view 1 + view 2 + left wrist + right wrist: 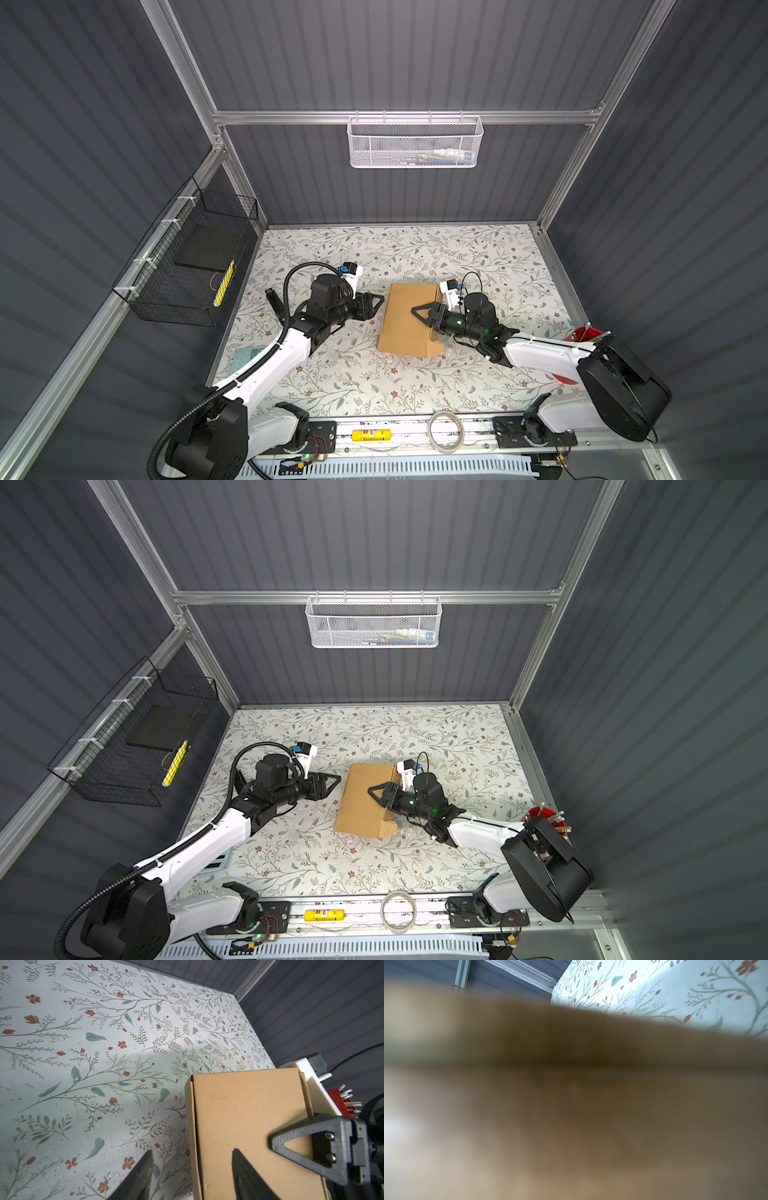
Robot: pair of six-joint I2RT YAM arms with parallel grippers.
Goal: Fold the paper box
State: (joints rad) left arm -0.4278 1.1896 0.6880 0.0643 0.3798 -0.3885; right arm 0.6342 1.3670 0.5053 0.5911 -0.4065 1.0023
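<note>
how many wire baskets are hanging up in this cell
2: a white mesh basket hung high at the back, and a black wire basket fixed along the left side. No others are visible.

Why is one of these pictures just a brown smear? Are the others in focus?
Right wrist view: the paper box sits so close to the lens that it blurs into brown, only the floral table beyond looks fairly clear; left wrist view: crisp cardboard edges, a soft shadow across the table; both top views: sharp, evenly lit, no glare.
</note>
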